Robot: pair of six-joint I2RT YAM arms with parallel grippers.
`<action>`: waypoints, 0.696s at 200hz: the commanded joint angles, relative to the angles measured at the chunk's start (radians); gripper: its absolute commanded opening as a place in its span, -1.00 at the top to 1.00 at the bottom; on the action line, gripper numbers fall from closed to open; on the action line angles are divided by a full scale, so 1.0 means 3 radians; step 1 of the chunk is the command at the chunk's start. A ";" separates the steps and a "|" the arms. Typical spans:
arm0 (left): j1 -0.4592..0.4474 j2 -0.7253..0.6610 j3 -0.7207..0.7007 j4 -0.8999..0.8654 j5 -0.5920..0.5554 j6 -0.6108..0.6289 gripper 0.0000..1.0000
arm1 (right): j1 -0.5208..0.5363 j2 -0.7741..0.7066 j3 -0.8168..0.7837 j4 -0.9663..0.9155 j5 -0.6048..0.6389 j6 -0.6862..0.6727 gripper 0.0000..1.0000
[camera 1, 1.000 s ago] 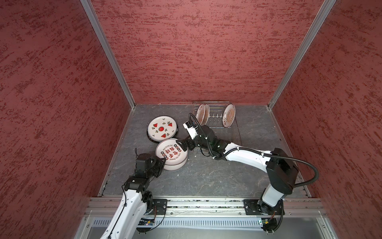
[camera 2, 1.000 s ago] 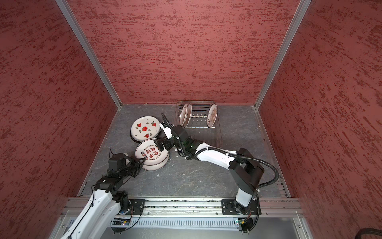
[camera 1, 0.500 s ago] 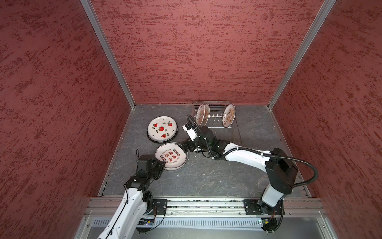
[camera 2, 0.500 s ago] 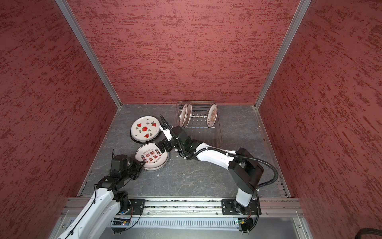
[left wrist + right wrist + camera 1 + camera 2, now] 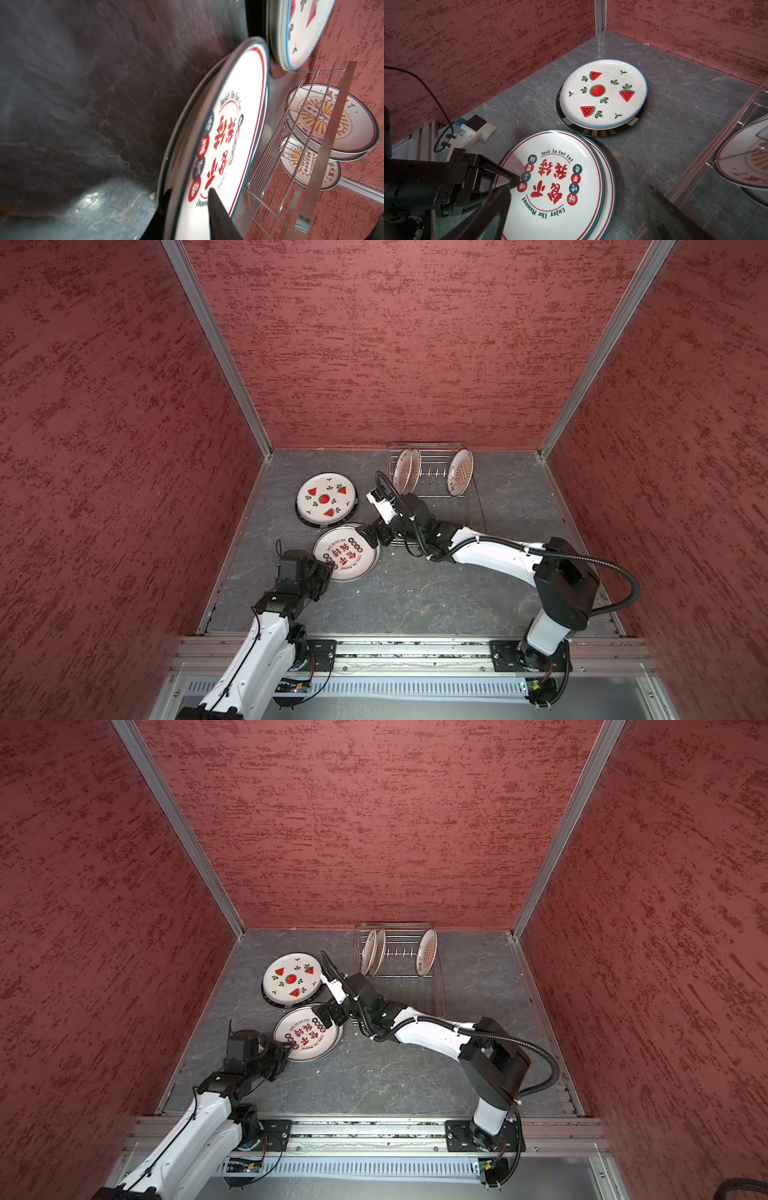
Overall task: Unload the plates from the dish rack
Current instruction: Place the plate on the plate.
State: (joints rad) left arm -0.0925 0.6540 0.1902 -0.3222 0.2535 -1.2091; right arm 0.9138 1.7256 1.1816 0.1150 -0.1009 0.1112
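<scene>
Right wrist view: left fingers (image 5: 509,177) straddle the nearest rim of the red-character plate (image 5: 550,182), one black tip lying over its white face, the other hidden below.
Left fingers, grip: cannot tell whether they pinch the rim or merely bracket it.
Right fingers (image 5: 370,533): spread wide, holding nothing, poised high above the same plate's far side, not touching it.
Red-character plate: between the two sets of fingers, lying on a matching plate (image 5: 609,187) that peeps out offset beneath it. It is white with teal and red rings, red characters and "Just To Eat Eat" lettering.
Watermelon plate (image 5: 604,93): beyond the right fingers and apart from them, resting on a dark-rimmed plate (image 5: 600,133).
Dish rack (image 5: 432,479): behind the right fingers, at the back of the desk, silver wire.
Sunburst plates (image 5: 405,472): three stand on edge in the rack in both top views, two together at the end nearer the right fingers, one at the far end.
Desk (image 5: 415,593): grey, stone-patterned.
</scene>
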 commanded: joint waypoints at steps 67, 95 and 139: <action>-0.0137 -0.0220 0.0042 -0.0081 -0.0365 0.0042 -0.30 | 0.0027 -0.0112 -0.0091 0.0153 0.0112 -0.0065 -0.96; -0.0279 -0.0213 0.0122 -0.0181 -0.0566 0.0073 -0.26 | 0.0027 -0.0137 -0.0134 0.0224 0.0192 -0.0050 -0.95; -0.0361 -0.0137 0.0238 -0.0313 -0.0666 0.0154 -0.15 | 0.0027 -0.0213 -0.0224 0.0340 0.0301 -0.0038 -0.96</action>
State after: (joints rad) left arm -0.1917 0.6067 0.2287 -0.3908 0.0978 -1.1919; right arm 0.9138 1.7103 1.1294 0.1635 -0.0536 0.1116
